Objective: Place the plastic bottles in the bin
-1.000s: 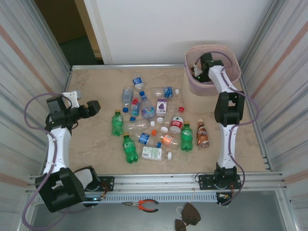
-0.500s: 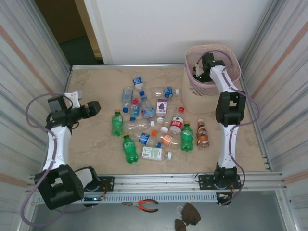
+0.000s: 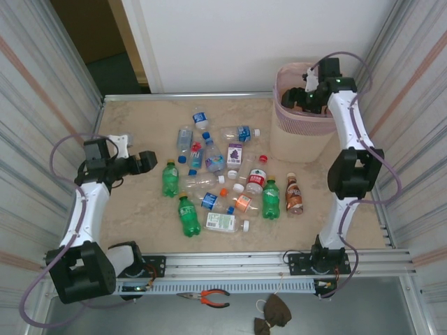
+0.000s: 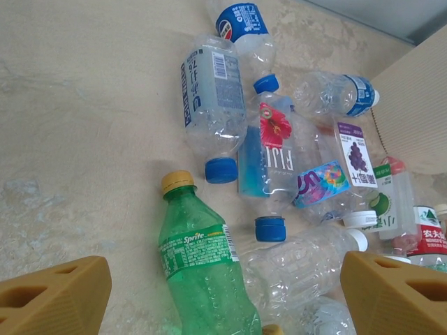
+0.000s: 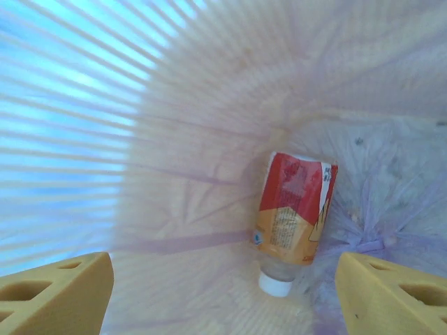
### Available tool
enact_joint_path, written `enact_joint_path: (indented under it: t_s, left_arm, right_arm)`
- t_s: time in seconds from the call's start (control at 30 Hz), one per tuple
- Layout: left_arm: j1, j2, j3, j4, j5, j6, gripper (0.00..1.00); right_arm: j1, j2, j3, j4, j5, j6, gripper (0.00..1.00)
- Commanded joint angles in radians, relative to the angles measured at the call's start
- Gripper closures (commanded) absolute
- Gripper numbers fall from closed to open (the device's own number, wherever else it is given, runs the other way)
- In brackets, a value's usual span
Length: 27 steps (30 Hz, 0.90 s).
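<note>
Several plastic bottles (image 3: 223, 178), clear, green and brown, lie scattered across the middle of the table. My left gripper (image 3: 144, 162) hovers open just left of a green Sprite bottle (image 3: 170, 179). In the left wrist view that Sprite bottle (image 4: 202, 272) lies between the spread fingers (image 4: 56, 296), with clear blue-capped bottles (image 4: 209, 105) beyond it. My right gripper (image 3: 292, 99) hangs open over the rim of the pale pink bin (image 3: 293, 143) at the back right. A bottle with a red and orange label (image 5: 293, 216) and a white cap lies on the bin's (image 5: 174, 139) bottom, below the right gripper (image 5: 223, 293).
Striped curtains close in both sides of the table. Pliers (image 3: 209, 298) and a brown object (image 3: 272, 314) lie on the ledge in front of the arm bases. Bare tabletop (image 3: 133, 118) lies left of the bottle pile.
My right gripper has opened and lifted from inside the bin to its rim, leaving the red-labelled bottle inside. My left gripper has moved right, closer to the green bottle.
</note>
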Motion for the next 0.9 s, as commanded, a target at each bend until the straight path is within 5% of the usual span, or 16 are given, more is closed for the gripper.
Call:
enact_joint_path:
  t_s: [0.0,0.37,0.6,0.87]
  left_arm:
    - [-0.032,-0.008,0.025,-0.040,-0.049,0.028,0.15]
    - [-0.179,0.072,0.103,-0.183,-0.129,0.007,0.17]
    - [-0.317,0.162,0.147,-0.290,-0.339,0.018,0.20]
    - [-0.339,0.218,0.081,-0.272,-0.353,-0.053,0.22]
  right_arm:
    - [-0.002,-0.065,0.011,-0.032,-0.014,0.036,0.18]
    - [-0.005,-0.240,0.012,-0.051,0.022,0.053,0.17]
    - [-0.006,-0.377,-0.102,-0.001,0.009,0.060,0.15]
    - [-0.012,-0.452,-0.212,0.011,-0.007,0.048,0.14]
